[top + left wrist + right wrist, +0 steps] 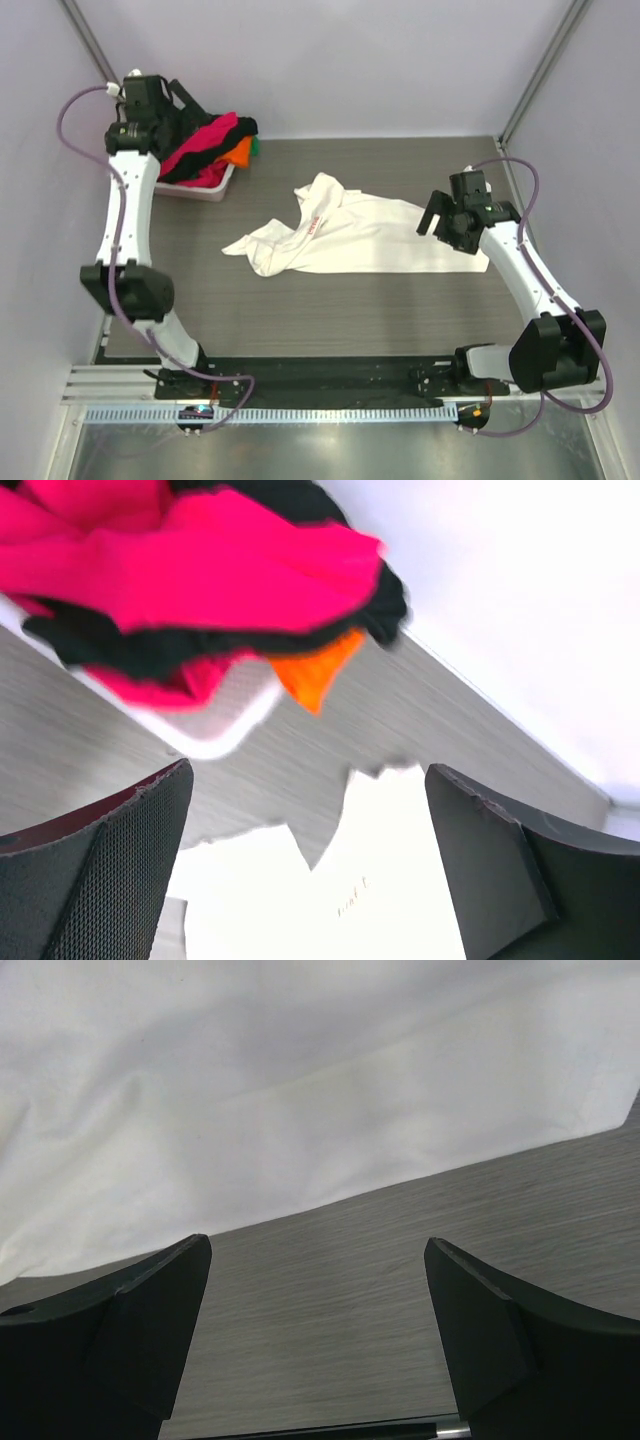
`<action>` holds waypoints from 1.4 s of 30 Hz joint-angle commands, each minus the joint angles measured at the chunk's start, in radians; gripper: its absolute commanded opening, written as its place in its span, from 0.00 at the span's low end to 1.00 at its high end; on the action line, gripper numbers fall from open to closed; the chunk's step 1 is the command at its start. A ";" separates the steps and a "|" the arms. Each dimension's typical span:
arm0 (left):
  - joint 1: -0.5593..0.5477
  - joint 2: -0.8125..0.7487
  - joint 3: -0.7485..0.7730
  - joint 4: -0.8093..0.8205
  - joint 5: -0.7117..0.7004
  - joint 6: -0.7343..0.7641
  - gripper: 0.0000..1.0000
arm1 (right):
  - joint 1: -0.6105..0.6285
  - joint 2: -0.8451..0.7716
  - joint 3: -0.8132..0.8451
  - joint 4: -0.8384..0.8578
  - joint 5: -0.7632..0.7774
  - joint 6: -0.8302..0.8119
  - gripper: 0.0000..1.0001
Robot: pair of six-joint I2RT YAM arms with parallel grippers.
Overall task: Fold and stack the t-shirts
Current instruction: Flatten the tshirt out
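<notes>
- Across mid-counter, the white t-shirt (pixel 350 238) lies rumpled, long axis running left to right.
- Right pincer (pixel 318 1250), jaws wide and empty, hangs over the shirt's right end, with the hem edge just ahead of its tips.
- Left pincer (pixel 308 780), wide and empty, is at the far-left corner by the bin (pixel 205 188) of coloured t-shirts (pixel 205 145), well apart from the white shirt.
- Judgement: the right arm is nearer, and bare counter (pixel 330 310) along the near edge gives working room.

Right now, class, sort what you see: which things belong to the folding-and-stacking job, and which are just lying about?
Belongs to the job:
white t-shirt, crumpled on the table
heap of pink, black and orange t-shirts

Just lying about:
white bin holding that heap
table
</notes>
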 commanded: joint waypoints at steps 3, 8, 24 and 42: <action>-0.166 -0.181 -0.312 0.022 -0.031 0.090 1.00 | -0.035 -0.016 -0.006 -0.032 0.110 0.035 0.96; -0.281 -0.180 -0.509 0.106 0.084 0.102 1.00 | -0.265 0.009 -0.052 0.005 0.031 0.011 0.95; -0.364 0.326 -0.316 0.312 0.239 0.073 1.00 | -0.457 0.331 -0.049 0.195 0.027 0.069 0.79; -0.430 0.356 -0.262 0.375 0.259 -0.016 0.00 | -0.447 0.383 -0.012 0.292 -0.188 0.022 0.01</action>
